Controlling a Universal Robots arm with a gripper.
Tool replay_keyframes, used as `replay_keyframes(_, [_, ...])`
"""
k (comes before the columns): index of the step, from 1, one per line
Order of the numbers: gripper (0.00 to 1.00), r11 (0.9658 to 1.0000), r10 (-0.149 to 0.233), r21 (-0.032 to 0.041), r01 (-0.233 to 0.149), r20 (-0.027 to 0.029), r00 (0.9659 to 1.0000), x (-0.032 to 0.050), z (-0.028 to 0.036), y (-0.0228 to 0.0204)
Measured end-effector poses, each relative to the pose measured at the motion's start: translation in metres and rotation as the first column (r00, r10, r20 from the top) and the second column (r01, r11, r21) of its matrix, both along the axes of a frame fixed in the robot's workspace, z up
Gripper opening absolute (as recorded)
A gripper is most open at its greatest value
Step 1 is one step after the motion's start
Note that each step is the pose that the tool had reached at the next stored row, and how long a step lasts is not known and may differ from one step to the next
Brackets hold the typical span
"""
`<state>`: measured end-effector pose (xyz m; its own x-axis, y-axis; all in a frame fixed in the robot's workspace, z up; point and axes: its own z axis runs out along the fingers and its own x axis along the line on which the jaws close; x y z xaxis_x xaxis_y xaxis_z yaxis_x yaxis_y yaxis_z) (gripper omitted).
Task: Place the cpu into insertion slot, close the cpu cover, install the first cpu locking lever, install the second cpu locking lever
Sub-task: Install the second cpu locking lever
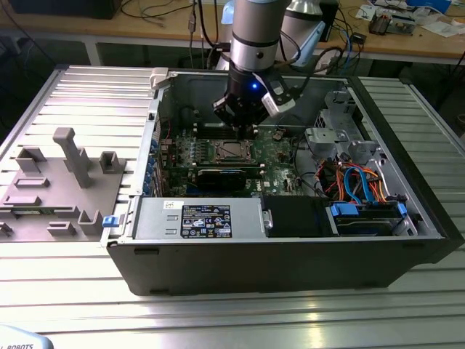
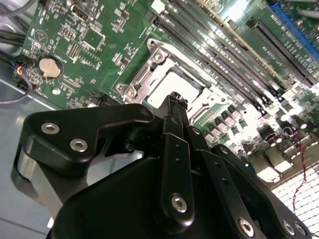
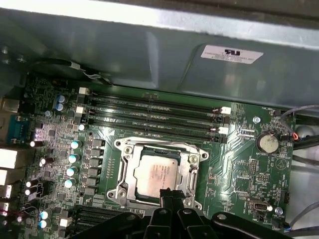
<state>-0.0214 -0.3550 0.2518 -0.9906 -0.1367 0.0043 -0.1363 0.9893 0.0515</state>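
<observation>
The cpu (image 3: 156, 172) lies flat in the insertion slot (image 3: 119, 191) on the green board, its silver-grey top facing up. The silvery cpu cover (image 3: 127, 164) is folded down around it as a frame. My gripper (image 3: 172, 192) hovers just over the socket's edge, its black fingertips pressed together and nothing visible between them. In the second wrist view the gripper (image 2: 178, 99) points at the cpu (image 2: 174, 83) inside the cpu cover (image 2: 144, 74). In the exterior view the gripper (image 1: 245, 128) hangs inside the open computer case, directly above the insertion slot (image 1: 231, 151).
Memory slots (image 3: 154, 112) run beside the socket, and a coin battery (image 3: 267, 143) sits on the board. The case wall (image 3: 149, 50) stands close behind. A power supply (image 1: 196, 218) and a drive bay with blue cables (image 1: 363, 189) fill the case front. A grey fixture (image 1: 65, 174) stands outside.
</observation>
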Motion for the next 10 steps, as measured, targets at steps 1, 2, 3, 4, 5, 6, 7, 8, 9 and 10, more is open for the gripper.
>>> replay_keyframes(1, [0.11, 1.0, -0.001, 0.0, 0.001, 0.0, 1.0, 0.0, -0.0002, -0.0015])
replay_keyframes(2, [0.11, 1.0, -0.003, -0.0002, 0.003, 0.0, 1.0, 0.0, -0.0005, -0.0028])
replay_keyframes(3, [0.11, 1.0, -0.007, -0.0011, 0.007, 0.0001, 1.0, 0.0, -0.001, -0.0036])
replay_keyframes(4, [0.11, 0.9999, -0.011, -0.0029, 0.011, 0.0001, 0.9999, -0.0001, -0.0015, -0.004])
replay_keyframes(5, [0.11, 0.9998, -0.019, -0.0076, 0.019, 0.0007, 0.9998, 0.0, -0.0024, -0.0046])
replay_keyframes(6, [0.11, 0.9997, -0.022, -0.0098, 0.022, 0.0012, 0.9998, 0.0, -0.0029, -0.005])
replay_keyframes(7, [0.11, 0.9996, -0.024, -0.0114, 0.024, 0.0015, 0.9997, 0.0001, -0.0033, -0.0061])
replay_keyframes(8, [0.11, 0.9996, -0.026, -0.011, 0.026, 0.0014, 0.9997, 0.0001, -0.0041, -0.009])
replay_keyframes(9, [0.11, 0.9996, -0.027, -0.0111, 0.027, 0.0015, 0.9996, 0.0, -0.0046, -0.0122])
replay_keyframes(10, [0.11, 0.9996, -0.027, -0.0111, 0.027, 0.0015, 0.9996, 0.0, -0.0054, -0.0188])
